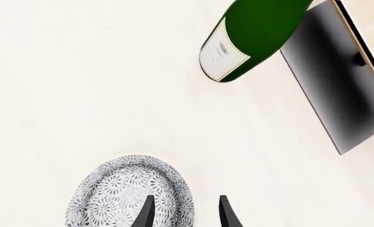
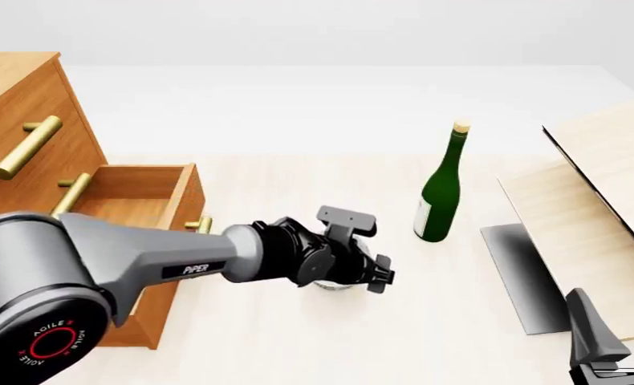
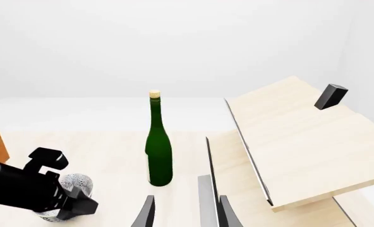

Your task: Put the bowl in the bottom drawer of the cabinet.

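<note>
- Sitting on the table, the bowl (image 1: 131,194) lies under the left gripper (image 1: 185,213), near the open bottom drawer (image 2: 135,204).
- Its fingers straddle the rim, parted, gripping nothing.
- An off-centre pinch could tip the bowl toward the bottle (image 2: 441,188).
- The right gripper (image 3: 185,213) idles open.

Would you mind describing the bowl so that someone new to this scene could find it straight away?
Start at the tall orange-brown cabinet on the table's left, whose bottom drawer is pulled open. To the right of that drawer, the left gripper reaches over a small round bowl on the pale tabletop. Unlike the upright green bottle further right, it is low, white and covered in a fine grey speckled pattern.
</note>
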Tool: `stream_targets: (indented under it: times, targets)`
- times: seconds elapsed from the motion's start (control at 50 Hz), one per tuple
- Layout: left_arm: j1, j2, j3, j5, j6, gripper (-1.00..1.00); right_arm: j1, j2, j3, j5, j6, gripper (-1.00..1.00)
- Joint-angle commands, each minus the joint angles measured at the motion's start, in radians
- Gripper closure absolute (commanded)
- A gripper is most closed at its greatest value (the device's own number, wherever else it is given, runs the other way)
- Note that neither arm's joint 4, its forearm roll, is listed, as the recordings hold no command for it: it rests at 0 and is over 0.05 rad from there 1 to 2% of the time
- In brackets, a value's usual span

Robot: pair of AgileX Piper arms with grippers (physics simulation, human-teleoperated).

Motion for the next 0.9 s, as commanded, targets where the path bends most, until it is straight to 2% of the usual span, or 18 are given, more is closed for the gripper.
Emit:
stream_targets:
  times: [0.02, 0.18, 0.9]
  targets:
    - [-0.004, 0.010, 0.004, -0.009, -0.009, -1.00, 0.000, 0.000, 0.000, 0.000, 0.000, -1.00]
    - [-0.017, 0.013, 0.021, -0.024, -0.024, -1.00, 0.000, 0.000, 0.000, 0.000, 0.000, -1.00]
    - [-0.006, 0.041, -0.006, 0.000, -0.018, -1.00, 0.000, 0.000, 0.000, 0.000, 0.000, -1.00]
